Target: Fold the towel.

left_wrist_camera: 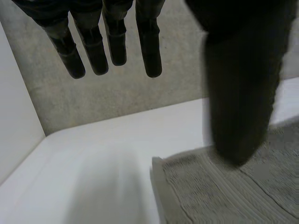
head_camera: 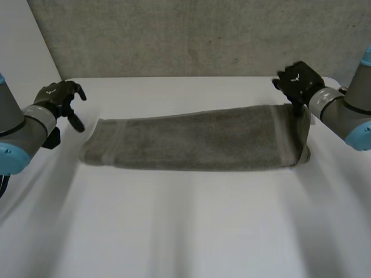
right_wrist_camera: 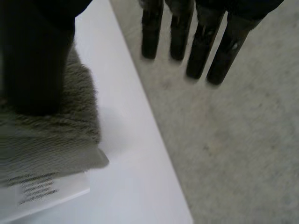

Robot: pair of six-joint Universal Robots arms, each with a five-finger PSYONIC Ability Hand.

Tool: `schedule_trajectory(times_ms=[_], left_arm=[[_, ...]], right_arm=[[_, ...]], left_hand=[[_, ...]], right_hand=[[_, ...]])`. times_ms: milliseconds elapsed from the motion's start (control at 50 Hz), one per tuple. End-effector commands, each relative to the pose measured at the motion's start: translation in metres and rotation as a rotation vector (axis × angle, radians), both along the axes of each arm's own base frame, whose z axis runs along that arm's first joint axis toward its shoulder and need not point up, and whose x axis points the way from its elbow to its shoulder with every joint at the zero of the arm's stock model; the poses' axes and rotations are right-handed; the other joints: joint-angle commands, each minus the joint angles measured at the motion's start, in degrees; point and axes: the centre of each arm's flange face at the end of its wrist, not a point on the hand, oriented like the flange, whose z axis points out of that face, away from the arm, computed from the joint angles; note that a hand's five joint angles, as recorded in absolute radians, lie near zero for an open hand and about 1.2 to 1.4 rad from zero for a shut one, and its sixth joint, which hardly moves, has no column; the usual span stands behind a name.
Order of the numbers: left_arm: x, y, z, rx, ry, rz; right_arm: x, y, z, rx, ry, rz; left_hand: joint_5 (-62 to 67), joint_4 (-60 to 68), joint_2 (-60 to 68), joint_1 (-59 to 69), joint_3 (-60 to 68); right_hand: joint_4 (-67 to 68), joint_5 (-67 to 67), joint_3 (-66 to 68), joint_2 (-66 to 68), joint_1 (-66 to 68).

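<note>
A grey towel [head_camera: 197, 139], folded into a long strip, lies across the middle of the white table [head_camera: 185, 231]. My left hand [head_camera: 58, 95] hovers just off the towel's left end, open with nothing in it. In the left wrist view its fingers [left_wrist_camera: 149, 46] hang straight and the thumb is over the towel's [left_wrist_camera: 215, 191] end corner. My right hand [head_camera: 298, 81] is at the towel's far right corner, open. In the right wrist view its fingers [right_wrist_camera: 201, 46] point straight past the table edge, and the thumb stands over the towel's [right_wrist_camera: 51, 135] corner, where a white label [right_wrist_camera: 42, 189] sticks out.
A grey concrete wall [head_camera: 191, 35] runs along the table's far edge. A white side panel [head_camera: 23, 40] stands at the left. Bare table lies in front of the towel.
</note>
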Motion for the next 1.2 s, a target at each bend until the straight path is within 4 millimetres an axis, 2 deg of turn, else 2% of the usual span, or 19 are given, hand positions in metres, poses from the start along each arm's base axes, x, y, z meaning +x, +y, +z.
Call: schedule_trajectory(times_ms=[20, 40, 60, 80, 100, 180, 220, 320, 400, 460, 520, 540, 580, 620, 660, 840, 1000, 1120, 1200], left_arm=[[0.000, 0.005, -0.011, 0.033, -0.005, -0.003], [-0.001, 0.006, -0.012, 0.036, -0.005, -0.005], [-0.001, 0.006, -0.012, 0.036, -0.005, -0.005], [-0.002, 0.006, -0.013, 0.038, -0.003, -0.008], [-0.002, 0.006, -0.013, 0.039, -0.001, -0.010], [-0.005, 0.008, -0.014, 0.043, -0.002, -0.023], [-0.008, 0.009, -0.018, 0.049, -0.003, -0.035], [-0.018, 0.011, -0.040, 0.093, -0.024, -0.073], [-0.019, 0.012, -0.051, 0.112, -0.056, -0.085], [-0.020, 0.014, -0.056, 0.114, -0.096, -0.099], [-0.021, 0.019, -0.062, 0.126, -0.131, -0.112], [-0.021, 0.019, -0.063, 0.124, -0.141, -0.114], [-0.021, 0.021, -0.066, 0.124, -0.155, -0.119], [-0.021, 0.021, -0.067, 0.119, -0.162, -0.120], [-0.021, 0.021, -0.069, 0.112, -0.172, -0.123], [-0.021, 0.020, -0.080, 0.100, -0.248, -0.136], [-0.021, 0.020, -0.081, 0.101, -0.248, -0.135], [-0.021, 0.020, -0.081, 0.101, -0.248, -0.135], [-0.020, 0.020, -0.079, 0.101, -0.241, -0.131]], right_arm=[[-0.018, -0.012, -0.021, 0.006, 0.077, -0.053], [-0.021, -0.015, -0.019, 0.000, 0.069, -0.070], [-0.022, -0.015, -0.019, 0.000, 0.069, -0.070], [-0.023, -0.016, -0.018, 0.007, 0.053, -0.090], [-0.024, -0.016, -0.016, 0.023, 0.016, -0.104], [-0.023, -0.015, -0.011, 0.082, -0.117, -0.120], [-0.021, -0.014, -0.007, 0.156, -0.271, -0.122], [-0.017, -0.010, -0.001, 0.243, -0.416, -0.095], [-0.018, -0.006, 0.001, 0.273, -0.426, -0.108], [-0.018, 0.010, 0.000, 0.372, -0.402, -0.151], [-0.019, 0.017, -0.003, 0.420, -0.388, -0.180], [-0.022, 0.027, -0.006, 0.471, -0.373, -0.205], [-0.025, 0.046, -0.008, 0.530, -0.360, -0.234], [-0.025, 0.046, -0.008, 0.530, -0.359, -0.234], [-0.027, 0.062, -0.009, 0.508, -0.359, -0.229], [-0.033, 0.096, -0.016, 0.413, -0.358, -0.219], [-0.037, 0.108, -0.031, 0.433, -0.356, -0.229], [-0.039, 0.107, -0.039, 0.410, -0.362, -0.228], [-0.039, 0.106, -0.042, 0.394, -0.365, -0.226]], left_hand=[[-0.57, -3.48, -2.82, -2.53, -3.47], [-0.57, -3.48, -2.82, -2.53, -3.47], [-0.57, -3.48, -2.82, -2.53, -3.47], [1.26, -1.65, -0.99, -0.69, -1.64], [6.28, 3.36, 4.02, 4.32, 3.38], [12.05, 9.13, 9.79, 10.09, 9.15], [12.22, 9.30, 9.96, 10.26, 9.32], [11.04, 8.12, 8.78, 9.08, 8.14], [10.70, 7.79, 8.45, 8.75, 7.80], [10.37, 7.45, 8.11, 8.41, 7.47], [10.53, 7.62, 8.28, 8.58, 7.63], [10.70, 7.79, 8.45, 8.74, 7.80], [10.87, 7.96, 8.62, 8.91, 7.97], [11.04, 8.12, 8.78, 9.08, 8.14], [11.04, 8.12, 8.78, 9.08, 8.14], [10.87, 7.96, 8.62, 8.91, 7.97], [10.70, 7.79, 8.45, 8.75, 7.80], [10.53, 7.62, 8.28, 8.58, 7.63], [10.53, 7.62, 8.28, 8.58, 7.63]], right_hand=[[16.97, 17.53, 17.04, 16.58, 17.44], [5.31, 5.87, 5.38, 4.92, 5.78], [5.19, 5.76, 5.26, 4.81, 5.66], [-19.12, -18.56, -19.05, -19.51, -18.65], [-19.79, -19.22, -19.72, -20.17, -19.32], [-19.79, -19.22, -19.72, -20.17, -19.32], [-19.79, -19.22, -19.72, -20.17, -19.32], [-19.79, -19.22, -19.72, -20.17, -19.32], [-19.79, -19.22, -19.72, -20.17, -19.32], [-19.79, -19.22, -19.72, -20.17, -19.32], [-18.53, -17.96, -18.46, -18.91, -18.06], [-13.70, -13.13, -13.63, -14.08, -13.23], [-12.47, -11.91, -12.40, -12.86, -12.00], [-12.47, -11.91, -12.40, -12.86, -12.00], [-12.47, -11.91, -12.40, -12.86, -12.00], [-12.30, -11.74, -12.24, -12.69, -11.83], [-6.77, -6.21, -6.70, -7.16, -6.30], [1.98, 2.55, 2.05, 1.60, 2.45], [2.00, 2.56, 2.06, 1.61, 2.47]])
